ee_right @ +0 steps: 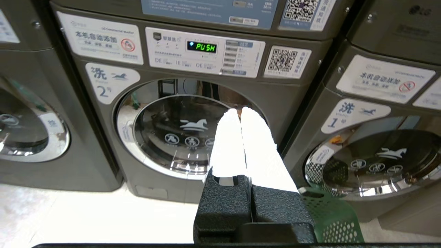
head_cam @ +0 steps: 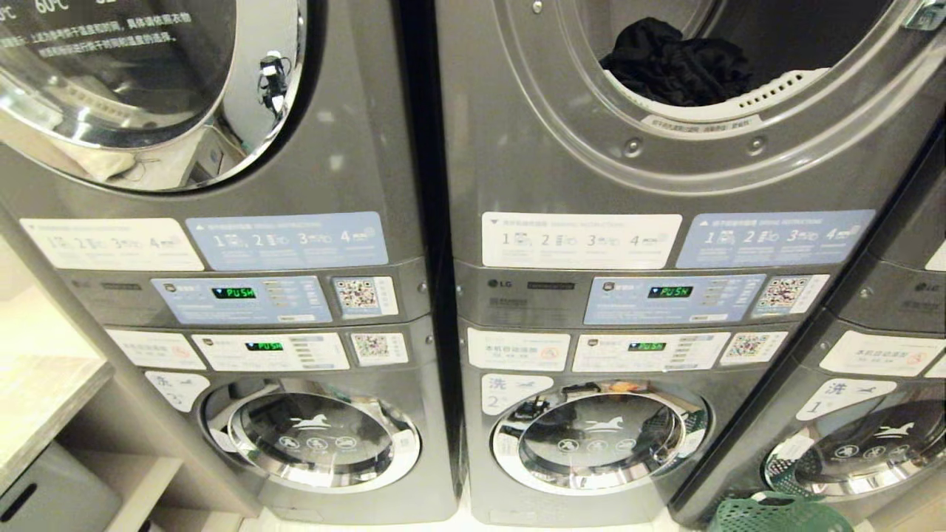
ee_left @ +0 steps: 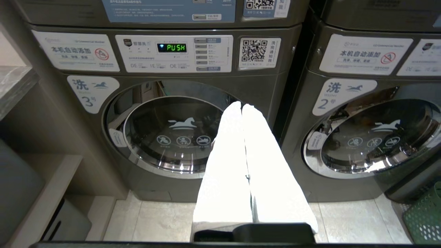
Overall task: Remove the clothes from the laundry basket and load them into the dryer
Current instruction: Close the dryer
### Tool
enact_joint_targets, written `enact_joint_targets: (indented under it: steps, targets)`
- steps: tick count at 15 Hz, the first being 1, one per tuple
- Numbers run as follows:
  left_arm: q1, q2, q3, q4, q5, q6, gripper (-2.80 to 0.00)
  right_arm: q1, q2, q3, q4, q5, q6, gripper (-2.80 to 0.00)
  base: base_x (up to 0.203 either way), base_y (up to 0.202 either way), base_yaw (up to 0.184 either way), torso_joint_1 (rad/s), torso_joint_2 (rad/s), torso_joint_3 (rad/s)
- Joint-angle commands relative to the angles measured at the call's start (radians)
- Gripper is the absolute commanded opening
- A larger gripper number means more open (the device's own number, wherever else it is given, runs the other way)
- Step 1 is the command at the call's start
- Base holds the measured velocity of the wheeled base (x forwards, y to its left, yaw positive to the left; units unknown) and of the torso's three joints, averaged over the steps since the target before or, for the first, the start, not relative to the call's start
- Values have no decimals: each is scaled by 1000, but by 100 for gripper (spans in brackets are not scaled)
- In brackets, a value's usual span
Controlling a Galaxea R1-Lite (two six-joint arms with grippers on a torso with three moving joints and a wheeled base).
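Looking down from the head camera, I see neither arm, only the row of stacked grey machines, and up in the open dryer [head_cam: 665,133] a bundle of black clothes [head_cam: 676,63] lies on the lip of the drum, just behind the white perforated rim. My left gripper [ee_left: 241,106] hangs low with its two white fingers [ee_left: 227,165] pressed flat together, holding nothing; straight ahead of its tips is the closed glass door of washer number three [ee_left: 165,134], and above that a panel whose green display [ee_left: 171,47] reads PUSH. Off to that gripper's right stands washer number two [ee_left: 372,137], and at the far right edge I catch a corner of the green laundry basket [ee_left: 425,217] on the tiled floor [ee_left: 155,220]. My right gripper [ee_right: 240,110] is likewise fully closed and empty, its tips touching, pointed at the door of washer number two [ee_right: 182,131]. The basket [ee_right: 330,213] sits on the floor just to the right of and below this gripper, in front of washer number one [ee_right: 375,162]. I cannot tell from here whether any clothes lie inside it.
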Motion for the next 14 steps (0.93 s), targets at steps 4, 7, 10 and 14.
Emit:
enact_joint_targets:
  steps: [4, 7, 10, 14]
  targets:
    - [0, 0, 2, 0, 0, 0, -280, 0, 2, 0, 0, 0, 4, -280, -73, 0, 0, 1, 2, 1]
    - [0, 0, 2, 0, 0, 1, -280, 0, 2, 0, 0, -1, 10, -280, 0, 0, 0, 12, 1, -2]
    - [0, 0, 2, 0, 0, 0, -280, 0, 2, 0, 0, -1, 16, -280, 0, 0, 0, 0, 0, 0]
    - [0, 0, 2, 5, -36, 128, -280, 1, 2, 0, 0, -3, 17, -280, 0, 0, 0, 0, 0, 0]
